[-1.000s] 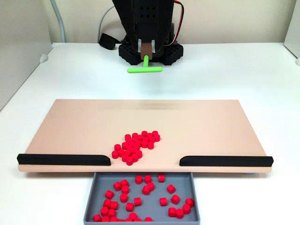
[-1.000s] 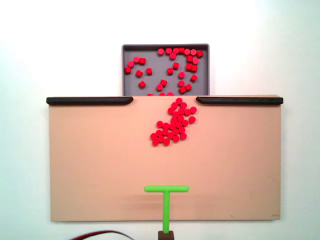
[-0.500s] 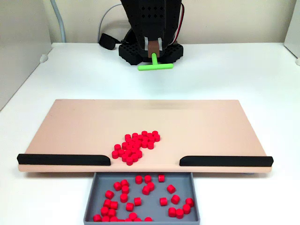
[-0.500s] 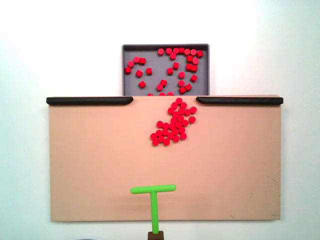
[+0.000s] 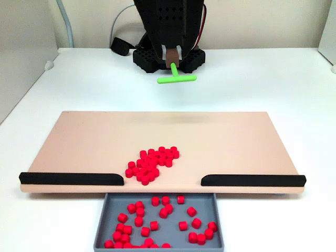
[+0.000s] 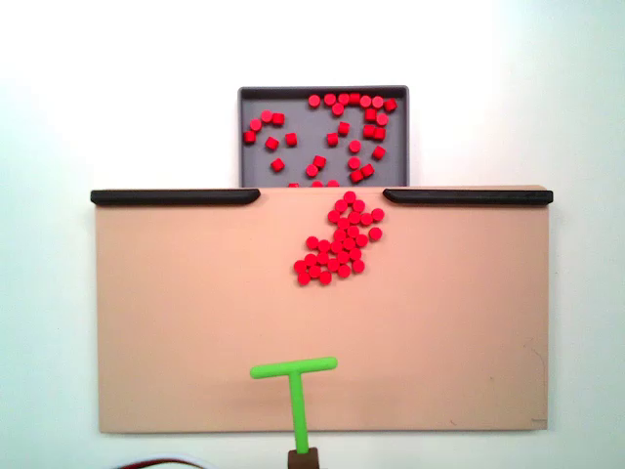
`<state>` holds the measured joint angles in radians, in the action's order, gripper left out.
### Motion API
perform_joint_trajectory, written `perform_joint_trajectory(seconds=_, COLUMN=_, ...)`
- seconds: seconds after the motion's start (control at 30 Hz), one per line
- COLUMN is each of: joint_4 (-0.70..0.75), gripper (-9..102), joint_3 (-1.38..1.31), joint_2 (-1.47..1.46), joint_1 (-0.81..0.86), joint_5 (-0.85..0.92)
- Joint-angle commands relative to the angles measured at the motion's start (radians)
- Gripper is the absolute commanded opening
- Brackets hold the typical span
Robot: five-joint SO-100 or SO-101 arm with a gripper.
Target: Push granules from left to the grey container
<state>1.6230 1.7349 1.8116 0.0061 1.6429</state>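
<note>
Our gripper (image 5: 171, 59) carries the green T-stick (image 6: 295, 384) by its stem. The fingers are buried in the dark housing, so we can't tell how tightly they clamp. In the front fixed view the crossbar floats above the white table (image 5: 262, 84), clear of the tan board (image 5: 94, 136); from above it sits over the board's near edge, left of the pile.

The granules (image 6: 339, 244) still on the board form one diagonal cluster reaching the gap between the two black strips (image 6: 176, 196). The rest already lie in the grey container (image 6: 256, 161) just past that gap.

Our read: this is the approach before another sweep. To do it well, we should:
- shift the bar right until it is centred behind the cluster
- drop it flat onto the board
- push straight toward the gap

A skewed bar would likely spill pellets sideways onto the strips.
</note>
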Motion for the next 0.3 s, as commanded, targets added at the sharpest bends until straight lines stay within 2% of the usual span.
perform_joint_trajectory(seconds=0.0, joint_4=0.002, gripper=0, joint_3=-0.006, joint_2=0.014, joint_1=0.009, joint_5=0.006)
perform_joint_trajectory(seconds=0.27, joint_4=0.002, gripper=0, joint_3=-0.006, joint_2=0.012, joint_1=0.031, joint_5=0.055)
